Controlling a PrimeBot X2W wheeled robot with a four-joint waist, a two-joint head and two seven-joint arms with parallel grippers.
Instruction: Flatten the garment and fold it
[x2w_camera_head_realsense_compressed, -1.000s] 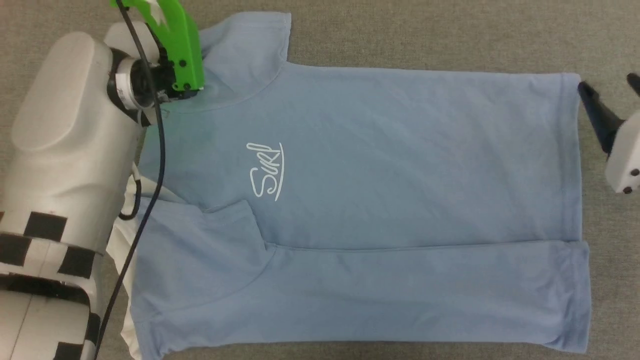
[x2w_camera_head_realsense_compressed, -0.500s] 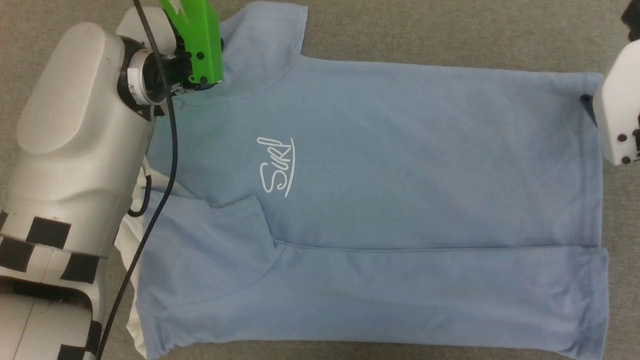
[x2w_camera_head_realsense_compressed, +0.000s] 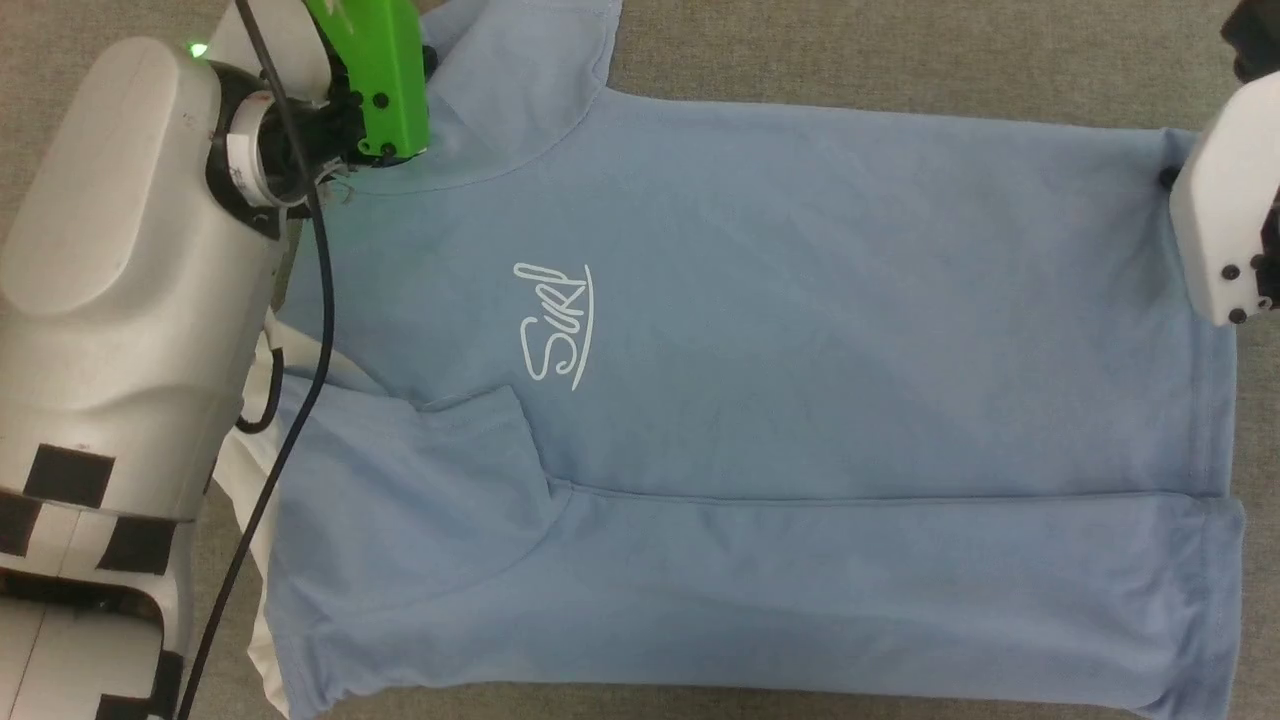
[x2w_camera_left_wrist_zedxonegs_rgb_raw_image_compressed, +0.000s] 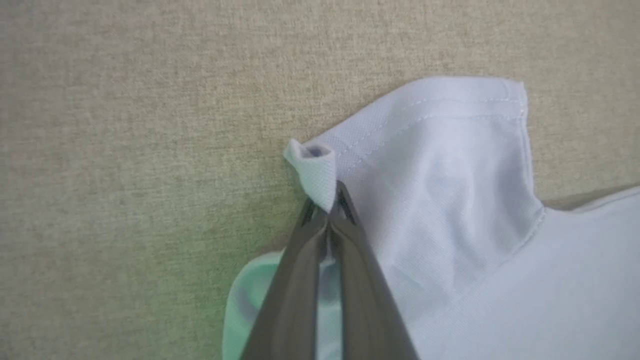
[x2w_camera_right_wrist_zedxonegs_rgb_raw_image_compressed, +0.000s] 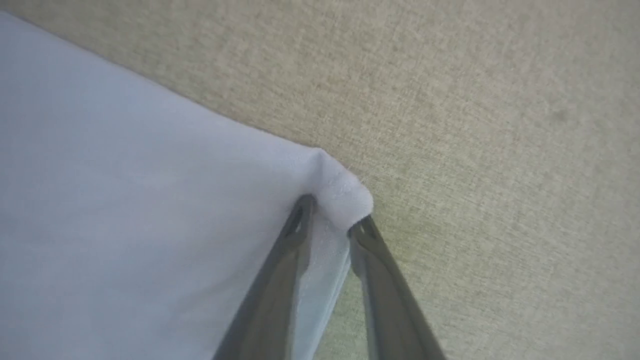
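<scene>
The garment (x2w_camera_head_realsense_compressed: 760, 400), a light blue shirt with white script (x2w_camera_head_realsense_compressed: 555, 325), lies flat and sideways on the table, neck to the left and hem to the right. Its near long side is folded over the body. A strip of white collar (x2w_camera_head_realsense_compressed: 240, 480) peeks out beside my left forearm. In the left wrist view my left gripper (x2w_camera_left_wrist_zedxonegs_rgb_raw_image_compressed: 327, 202) is shut on a rolled bit of the far sleeve's edge. In the right wrist view my right gripper (x2w_camera_right_wrist_zedxonegs_rgb_raw_image_compressed: 334, 217) straddles the far hem corner, and the cloth puckers between its narrowed fingers.
My pale left forearm (x2w_camera_head_realsense_compressed: 120, 280), with its black cable and green mount (x2w_camera_head_realsense_compressed: 375, 80), covers the shirt's neck end. The white right wrist housing (x2w_camera_head_realsense_compressed: 1225, 220) hangs over the hem. Beige woven table surface (x2w_camera_head_realsense_compressed: 900, 50) surrounds the shirt.
My right gripper has moved from beside the hem onto its far corner, and its fingers have drawn together on the cloth. The left gripper keeps its hold. The camera shifted slightly.
</scene>
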